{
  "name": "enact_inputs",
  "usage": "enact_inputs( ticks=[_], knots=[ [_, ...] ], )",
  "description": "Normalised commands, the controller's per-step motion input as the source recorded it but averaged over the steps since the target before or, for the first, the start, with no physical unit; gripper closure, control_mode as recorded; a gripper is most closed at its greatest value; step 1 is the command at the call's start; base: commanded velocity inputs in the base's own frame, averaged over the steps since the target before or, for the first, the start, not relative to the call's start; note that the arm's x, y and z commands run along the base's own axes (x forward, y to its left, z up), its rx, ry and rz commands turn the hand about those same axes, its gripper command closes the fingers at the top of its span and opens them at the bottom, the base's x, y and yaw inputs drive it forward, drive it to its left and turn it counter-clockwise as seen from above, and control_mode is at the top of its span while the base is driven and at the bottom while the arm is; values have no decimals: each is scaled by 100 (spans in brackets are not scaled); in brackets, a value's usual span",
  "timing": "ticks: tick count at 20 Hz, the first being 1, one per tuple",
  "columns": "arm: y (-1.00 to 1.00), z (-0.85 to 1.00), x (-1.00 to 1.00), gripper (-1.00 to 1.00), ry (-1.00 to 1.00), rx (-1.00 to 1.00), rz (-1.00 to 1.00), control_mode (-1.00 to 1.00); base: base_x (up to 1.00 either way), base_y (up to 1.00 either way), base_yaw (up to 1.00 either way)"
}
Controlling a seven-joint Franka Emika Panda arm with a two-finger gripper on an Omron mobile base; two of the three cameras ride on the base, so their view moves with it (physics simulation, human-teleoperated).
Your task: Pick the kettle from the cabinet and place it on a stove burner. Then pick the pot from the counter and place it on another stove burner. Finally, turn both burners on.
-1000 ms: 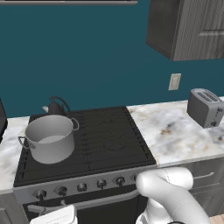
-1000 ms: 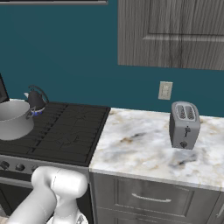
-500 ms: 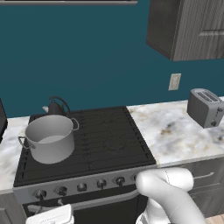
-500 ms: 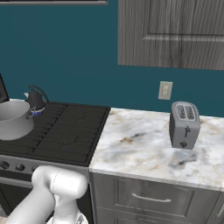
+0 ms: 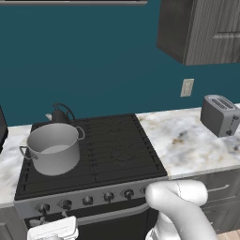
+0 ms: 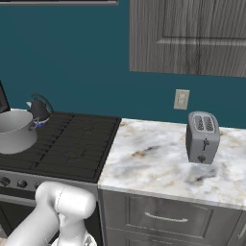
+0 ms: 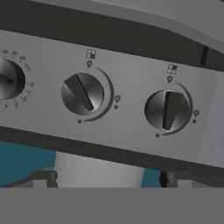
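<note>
A: While the arm sits low in the left base view, pot is on the front-left burner of the stove. Wide grey metal, no lid, two small loop handles, pale inside.

B: Kettle?

A: Kettle just behind the pot on the rear-left burner. Small, dark, looping black handle, short pale spout. Black grates, row of dark knobs along the front. White hand down in front of the leftmost knobs; jaws hidden, cannot tell their state.

B: Rest of that view?

A: Marble counter right of the stove, toaster on it, wall outlet, dark wood-grain cabinet above.

B: Right base view?

A: Same layout. Pot at the left edge, kettle behind it with a bluish base rim. Toaster well apart on the counter. Cabinet doors closed. Gripper is not visible from this side.

B: Hand view?

A: Close on the grey knob panel, rolled over. Middle knob has its bar tilted; right knob nearly straight; left knob cut by the edge.

B: Writing?

A: Small burner-grid icons above two knobs, dot marks around the dials. Tiny characters by the left knob, too blurred to read. No brands. Fingertips unclear here too.
</note>
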Motion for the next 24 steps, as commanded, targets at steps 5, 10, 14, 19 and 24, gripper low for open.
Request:
enact_inputs(
  ticks=[5, 10, 14, 19, 24],
  knots=[
    [11, 0, 15, -100, 2, 3, 0, -100, 0, 0, 0],
    [21, -3, 4, -100, 0, 2, 0, -100, 0, 0, 0],
    [20, -11, 1, -100, 1, 1, 0, -100, 0, 0, 0],
    [5, -9, 9, -100, 1, 2, 0, -100, 0, 0, 0],
    [3, -4, 14, -100, 0, 2, 0, -100, 0, 0, 0]
  ],
)
